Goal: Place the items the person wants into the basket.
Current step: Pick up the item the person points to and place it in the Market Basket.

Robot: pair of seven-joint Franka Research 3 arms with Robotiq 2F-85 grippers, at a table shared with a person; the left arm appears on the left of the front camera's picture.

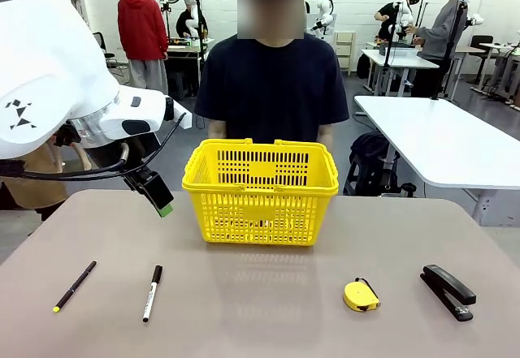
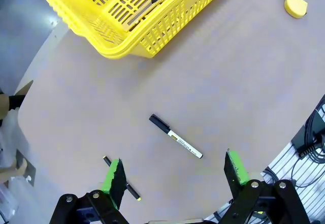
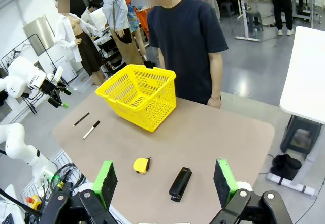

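The yellow basket (image 1: 260,191) stands at the table's far middle, in front of the person (image 1: 272,82). A dark, long item, apparently the box cutter (image 2: 152,3), shows through its mesh. On the near left lie the thin black pen (image 1: 75,285) and the black-capped marker (image 1: 152,292). My left gripper (image 1: 158,196) hovers open above the table, left of the basket. In its wrist view the marker (image 2: 175,136) lies on the table between the spread fingers of the left gripper (image 2: 175,170), and the pen (image 2: 124,186) is partly behind one finger. My right gripper (image 3: 165,178) hangs open, high over the near right.
A round yellow tape measure (image 1: 361,295) and a black stapler (image 1: 448,291) lie at the near right. The person's hand (image 3: 215,102) rests at the table's far edge. A white table (image 1: 439,143) stands beyond at the right.
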